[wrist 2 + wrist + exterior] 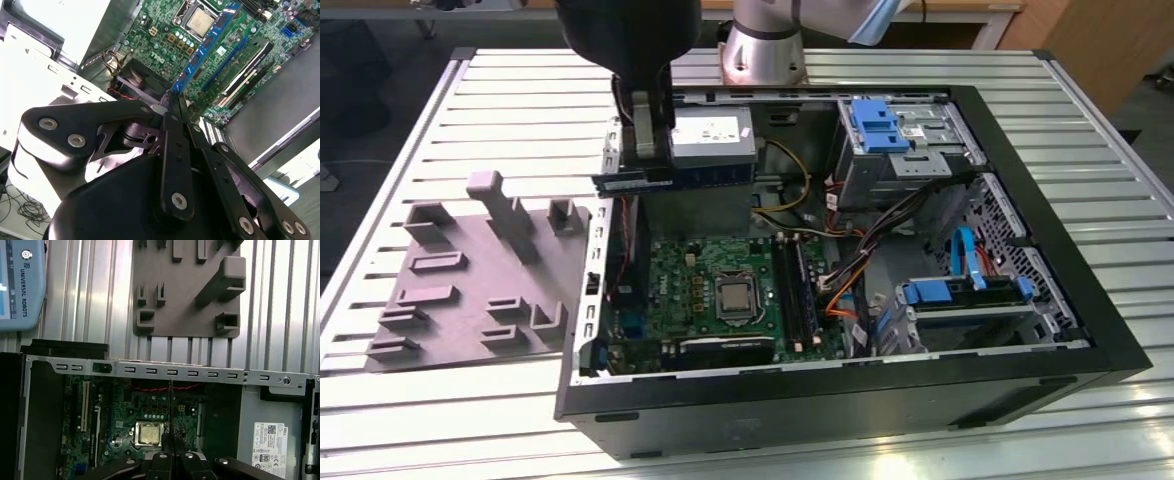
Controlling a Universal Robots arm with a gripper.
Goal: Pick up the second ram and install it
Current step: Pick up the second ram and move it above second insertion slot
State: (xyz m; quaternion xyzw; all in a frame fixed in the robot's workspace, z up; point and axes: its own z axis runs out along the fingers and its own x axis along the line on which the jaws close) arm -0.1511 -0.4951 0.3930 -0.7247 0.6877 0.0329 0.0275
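The second ram (680, 177) is a long blue-edged stick with a row of dark chips. It hangs level above the open computer case, over the far edge of the green motherboard (700, 270). My gripper (644, 160) is shut on its end at the exterior view's left. In the second wrist view the ram (202, 47) reaches out from my gripper (170, 102) over the board, with the long black memory slots (247, 62) beyond it. In the first wrist view the ram (171, 405) shows edge-on above my gripper (172, 454).
The black computer case (854, 405) lies open on the slatted metal table (454, 420). A grey plastic block with upright posts (467, 285) sits at the exterior view's left. The processor (736, 297), orange and black cables (847, 280) and blue drive brackets (874, 125) fill the case.
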